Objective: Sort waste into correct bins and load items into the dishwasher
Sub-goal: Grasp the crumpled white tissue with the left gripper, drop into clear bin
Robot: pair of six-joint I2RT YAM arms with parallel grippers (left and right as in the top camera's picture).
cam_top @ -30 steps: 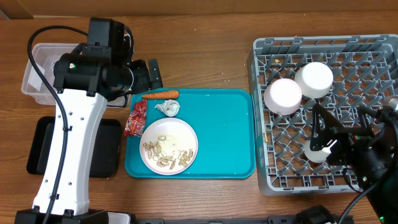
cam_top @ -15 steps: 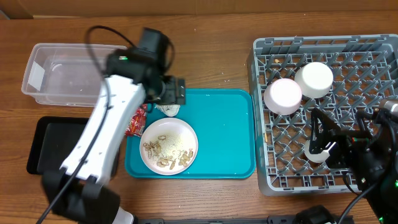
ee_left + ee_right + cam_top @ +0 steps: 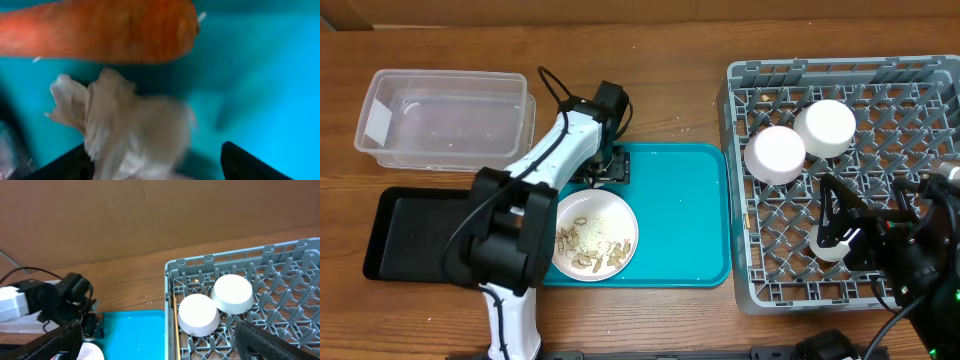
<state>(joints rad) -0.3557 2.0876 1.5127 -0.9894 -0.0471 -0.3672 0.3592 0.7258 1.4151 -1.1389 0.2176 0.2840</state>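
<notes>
In the left wrist view my open left gripper (image 3: pixel 155 157) has a finger on each side of the crumpled white tissue (image 3: pixel 125 125). The orange carrot piece (image 3: pixel 100 30) lies just beyond it on the teal tray. Overhead, the left gripper (image 3: pixel 607 170) is down at the tray's back left and hides the tissue, carrot and red wrapper. The white plate (image 3: pixel 592 235) holds beige scraps. My right gripper (image 3: pixel 838 225) is open over the grey dish rack (image 3: pixel 920 75). Two upside-down white bowls (image 3: pixel 775 155) (image 3: pixel 825 128) sit in the rack. Chopsticks (image 3: pixel 174 325) lie along the rack's left wall.
The clear tub (image 3: pixel 445 115) stands at the back left. The black tray (image 3: pixel 405 245) lies in front of it, partly under my left arm. The teal tray (image 3: pixel 685 215) sits between them and the rack.
My left arm has swung right from beside the clear tub and dropped its open gripper onto the teal tray around the tissue. The right arm has not moved.
</notes>
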